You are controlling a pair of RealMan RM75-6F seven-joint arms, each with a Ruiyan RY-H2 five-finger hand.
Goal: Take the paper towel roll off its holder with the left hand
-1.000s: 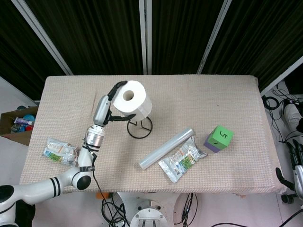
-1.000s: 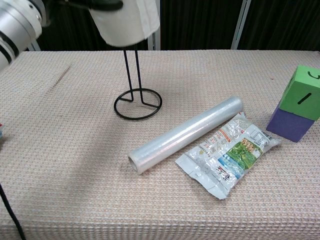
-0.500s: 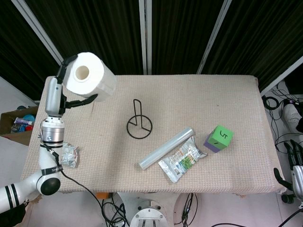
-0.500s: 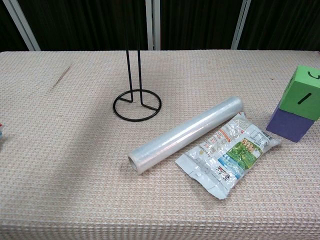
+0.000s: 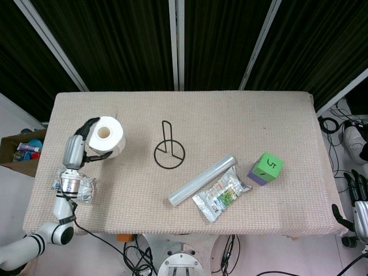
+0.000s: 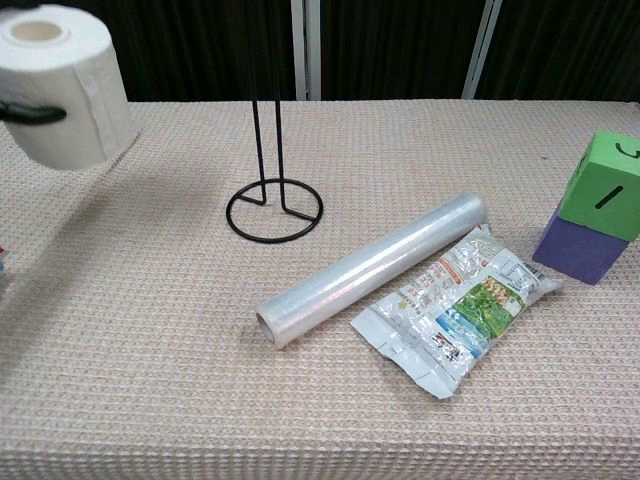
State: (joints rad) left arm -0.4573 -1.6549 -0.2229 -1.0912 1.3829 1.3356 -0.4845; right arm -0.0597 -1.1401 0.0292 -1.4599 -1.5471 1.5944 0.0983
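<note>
Over the table's left side: I had the white paper towel roll (image 5: 108, 137) off the stand, core hole facing up.
Black wire holder (image 5: 169, 150): stood bare mid-table, well apart from the roll.
Left hand (image 5: 82, 147): its fingers (image 6: 32, 112) grasped the roll.
Right hand (image 5: 356, 198): hung past the table's right edge; its fingers were open and empty.

I see the white paper towel roll (image 5: 107, 135) clear of its holder (image 5: 168, 150), upright with its cardboard core facing up, near the table's left edge. The black wire holder stands bare on its ring base near the table's middle, closer to the far edge, its thin post upright.
</note>
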